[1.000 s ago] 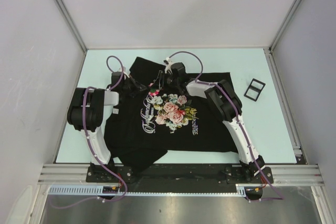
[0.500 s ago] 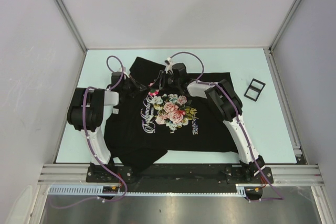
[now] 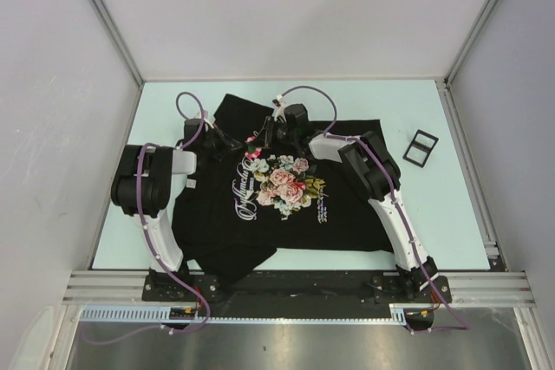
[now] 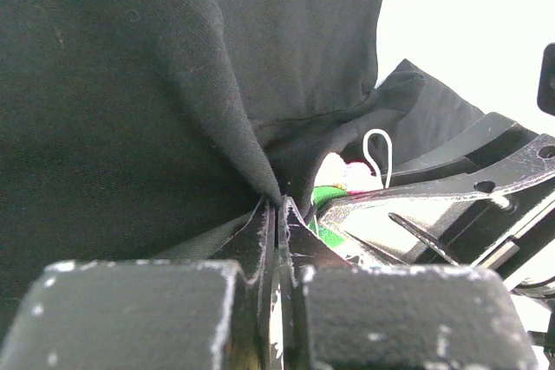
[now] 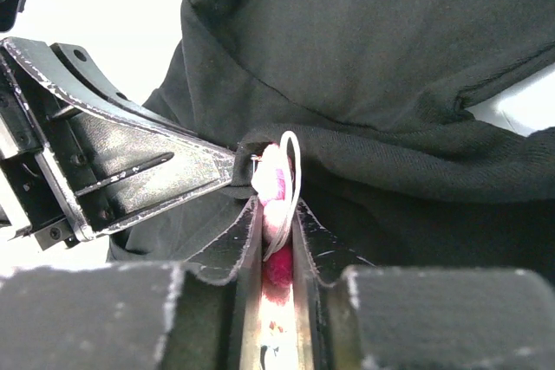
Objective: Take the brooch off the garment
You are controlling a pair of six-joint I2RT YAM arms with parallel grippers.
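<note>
The black T-shirt (image 3: pixel 277 188) with the rose print lies flat on the table. The pink brooch (image 5: pixel 276 186) sits at the shirt's upper chest, edge-on between my right gripper's jaws, with a white loop around it; in the top view it is a tiny pink spot (image 3: pixel 255 139). My right gripper (image 5: pixel 277 205) is shut on the brooch. My left gripper (image 4: pixel 276 204) is shut on a pinched fold of black shirt cloth (image 4: pixel 260 162) right beside the brooch, whose pink and green edge (image 4: pixel 340 186) shows behind it. Both grippers (image 3: pixel 260 140) meet near the collar.
A small black square frame (image 3: pixel 421 147) lies on the pale green table (image 3: pixel 434 214) to the right of the shirt. White walls and metal posts enclose the table on three sides.
The right gripper has closed its jaws on the brooch near the collar; otherwise nothing has visibly changed.
</note>
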